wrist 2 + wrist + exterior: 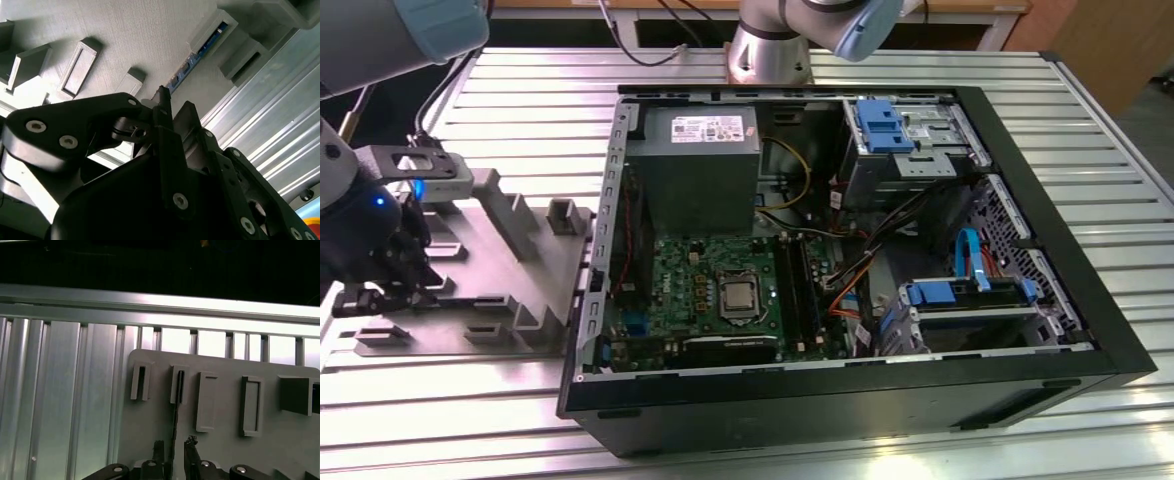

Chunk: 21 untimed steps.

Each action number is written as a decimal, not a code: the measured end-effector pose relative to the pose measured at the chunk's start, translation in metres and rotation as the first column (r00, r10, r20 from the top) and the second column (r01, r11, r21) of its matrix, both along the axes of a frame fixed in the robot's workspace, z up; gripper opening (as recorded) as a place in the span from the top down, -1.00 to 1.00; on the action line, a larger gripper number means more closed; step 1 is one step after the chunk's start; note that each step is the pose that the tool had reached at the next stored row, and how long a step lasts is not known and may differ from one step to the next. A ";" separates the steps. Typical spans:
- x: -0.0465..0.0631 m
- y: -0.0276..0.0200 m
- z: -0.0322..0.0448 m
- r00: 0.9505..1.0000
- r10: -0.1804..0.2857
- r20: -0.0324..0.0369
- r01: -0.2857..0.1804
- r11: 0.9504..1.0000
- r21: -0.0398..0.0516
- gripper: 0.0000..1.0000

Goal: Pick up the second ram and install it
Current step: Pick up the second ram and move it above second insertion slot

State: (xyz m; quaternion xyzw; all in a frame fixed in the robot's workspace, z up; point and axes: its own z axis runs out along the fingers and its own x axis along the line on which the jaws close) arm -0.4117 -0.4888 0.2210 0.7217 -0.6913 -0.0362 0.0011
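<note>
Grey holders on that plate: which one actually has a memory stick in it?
The narrow holder directly ahead of the fingers: a thin dark ram stands on edge in its slot, while the neighbouring holders look empty.

Ribbed aluminium table — wooden furniture behind; cables trailing.

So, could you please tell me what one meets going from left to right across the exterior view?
gripper → grey holder → processor → orange cables → lower blue bracket
</note>
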 end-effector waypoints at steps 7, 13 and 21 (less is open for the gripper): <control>-0.006 0.0002 -0.0083 1.000 0.000 0.000 0.000 1.000 0.000 0.40; -0.007 0.0001 -0.0182 1.000 0.000 0.000 0.000 1.000 0.000 0.40; -0.008 0.0041 -0.0197 1.000 0.000 0.000 0.000 1.000 0.000 0.40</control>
